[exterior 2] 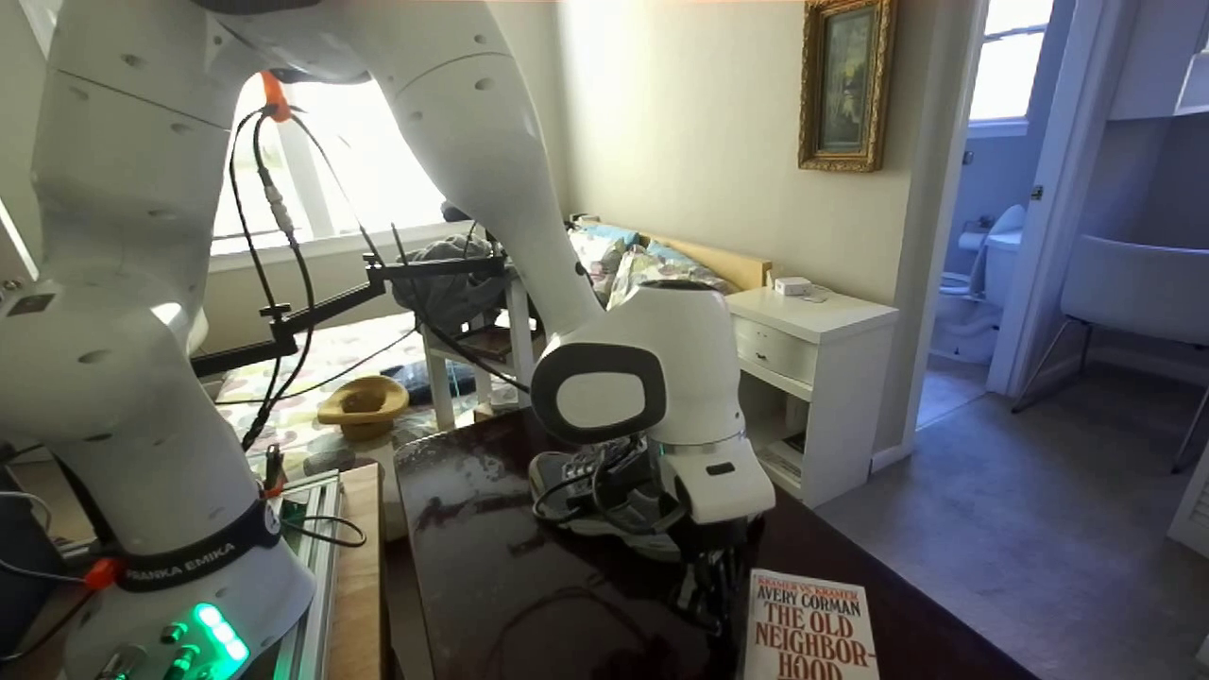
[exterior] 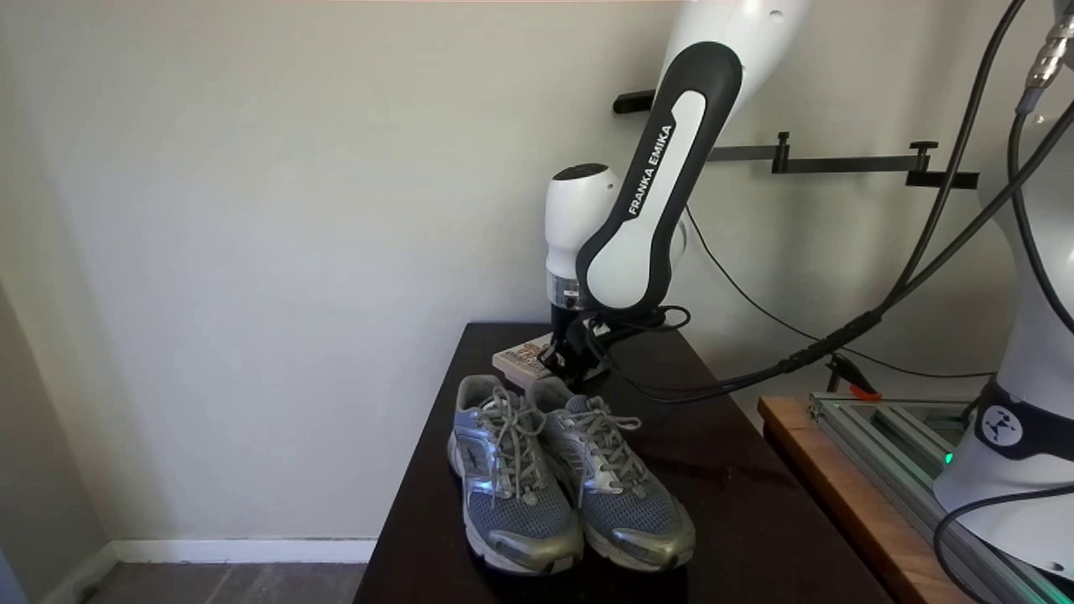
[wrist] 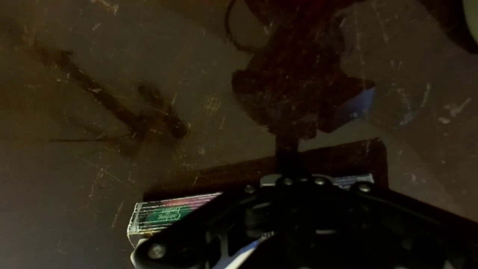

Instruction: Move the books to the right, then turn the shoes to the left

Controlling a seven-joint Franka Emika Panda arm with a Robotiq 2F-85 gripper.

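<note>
A small stack of books lies on the dark table. Its top book (exterior 2: 810,628) shows a white cover reading "The Old Neighborhood" in an exterior view, and the stack's edge (exterior: 522,359) shows behind the shoes. In the wrist view a green and pink book spine (wrist: 168,213) is partly hidden by the fingers. My gripper (wrist: 291,182) looks shut and empty, low beside the books on the robot's side, in both exterior views (exterior: 569,369) (exterior 2: 715,614). I cannot tell whether it touches them. A grey-blue left shoe (exterior: 512,482) and right shoe (exterior: 617,482) stand side by side, toes away from the books.
The dark table (exterior: 747,512) stands against the robot's wooden base bench (exterior: 856,486). Black cables (exterior: 780,369) hang from the arm near the shoes. The arm partly hides the shoes (exterior 2: 604,531) in an exterior view. A white nightstand (exterior 2: 850,378) stands beyond the table.
</note>
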